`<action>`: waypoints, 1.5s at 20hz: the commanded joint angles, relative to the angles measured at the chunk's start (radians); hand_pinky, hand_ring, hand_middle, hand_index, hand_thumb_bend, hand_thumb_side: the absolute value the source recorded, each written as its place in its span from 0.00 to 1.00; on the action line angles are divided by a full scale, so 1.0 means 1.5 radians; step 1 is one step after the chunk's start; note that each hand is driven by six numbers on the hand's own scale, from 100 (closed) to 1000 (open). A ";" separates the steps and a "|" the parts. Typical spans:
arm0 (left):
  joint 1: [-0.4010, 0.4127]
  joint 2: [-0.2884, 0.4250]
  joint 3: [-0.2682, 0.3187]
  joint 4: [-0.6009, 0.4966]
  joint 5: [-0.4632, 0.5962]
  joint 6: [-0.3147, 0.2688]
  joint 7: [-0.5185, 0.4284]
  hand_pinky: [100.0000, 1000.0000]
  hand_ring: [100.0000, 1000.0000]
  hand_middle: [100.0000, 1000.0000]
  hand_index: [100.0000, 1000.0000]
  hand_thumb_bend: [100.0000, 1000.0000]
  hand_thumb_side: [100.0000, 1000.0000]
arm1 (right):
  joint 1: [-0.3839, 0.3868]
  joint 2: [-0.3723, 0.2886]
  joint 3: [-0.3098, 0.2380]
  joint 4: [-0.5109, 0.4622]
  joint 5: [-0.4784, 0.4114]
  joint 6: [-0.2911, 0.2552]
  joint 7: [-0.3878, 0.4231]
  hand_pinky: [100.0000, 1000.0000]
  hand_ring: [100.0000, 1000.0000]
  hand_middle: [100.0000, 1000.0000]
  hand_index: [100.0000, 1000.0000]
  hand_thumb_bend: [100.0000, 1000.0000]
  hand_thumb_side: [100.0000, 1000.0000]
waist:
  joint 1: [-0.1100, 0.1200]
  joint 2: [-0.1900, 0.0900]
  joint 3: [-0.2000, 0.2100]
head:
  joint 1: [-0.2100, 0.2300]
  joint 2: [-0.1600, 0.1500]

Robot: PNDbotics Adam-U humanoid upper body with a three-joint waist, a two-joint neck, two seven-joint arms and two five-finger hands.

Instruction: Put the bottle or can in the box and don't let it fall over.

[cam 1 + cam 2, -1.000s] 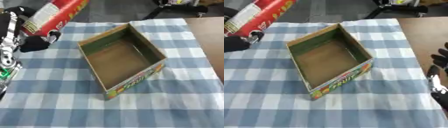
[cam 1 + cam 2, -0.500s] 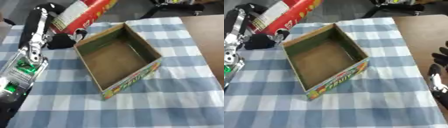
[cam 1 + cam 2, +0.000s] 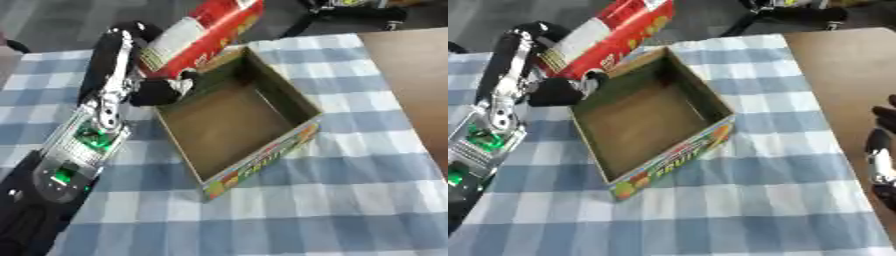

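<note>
A tall red can (image 3: pixel 199 36) with a white label is held tilted, its top leaning away to the upper right, just above the far left rim of an open cardboard box (image 3: pixel 236 117). My left hand (image 3: pixel 160 90) is shut on the can's lower end, the arm stretching in from the lower left. The box is brown inside, has a colourful fruit print on its near wall, and lies askew on a blue and white checked cloth (image 3: pixel 350 210). At the right edge of the right eye view, my right hand (image 3: pixel 880 160) rests with fingers up.
A brown table surface (image 3: pixel 411 75) borders the cloth on the right. Dark equipment (image 3: pixel 350 10) stands beyond the far edge of the table.
My left arm has carried the can to the right, from over the cloth's left side to the box's far left rim. The right hand has stayed put.
</note>
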 commanded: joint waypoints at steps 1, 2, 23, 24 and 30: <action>-0.019 -0.012 -0.001 0.024 -0.015 -0.012 0.004 0.48 0.44 0.62 0.68 0.14 0.00 | -0.004 -0.014 -0.002 -0.012 -0.006 0.000 0.004 0.84 0.82 1.00 0.87 0.00 0.47 | 0.006 -0.018 -0.003 | 0.006 -0.011; -0.020 -0.017 -0.003 0.033 -0.019 -0.015 0.004 0.48 0.44 0.62 0.68 0.14 0.00 | -0.005 -0.014 -0.002 -0.012 -0.006 0.000 0.005 0.84 0.82 1.00 0.87 0.00 0.47 | 0.006 -0.018 -0.003 | 0.006 -0.011; -0.024 -0.022 0.013 0.023 -0.127 -0.039 -0.034 0.67 0.62 0.73 0.79 0.59 0.24 | 0.000 -0.014 -0.003 -0.012 -0.006 -0.002 0.004 0.84 0.82 1.00 0.87 0.00 0.47 | 0.003 -0.022 0.002 | 0.000 -0.004; -0.022 -0.016 0.017 0.012 -0.124 -0.038 -0.032 0.67 0.62 0.72 0.78 0.59 0.23 | 0.002 -0.014 -0.004 -0.012 -0.006 -0.003 0.003 0.84 0.82 1.00 0.87 0.00 0.47 | 0.002 -0.024 0.006 | -0.002 -0.001; 0.022 0.072 0.064 -0.100 -0.101 -0.019 -0.031 0.65 0.60 0.72 0.77 0.58 0.21 | 0.017 -0.017 -0.010 -0.012 -0.003 -0.006 -0.005 0.83 0.82 1.00 0.87 0.00 0.47 | 0.001 -0.036 0.033 | -0.022 0.015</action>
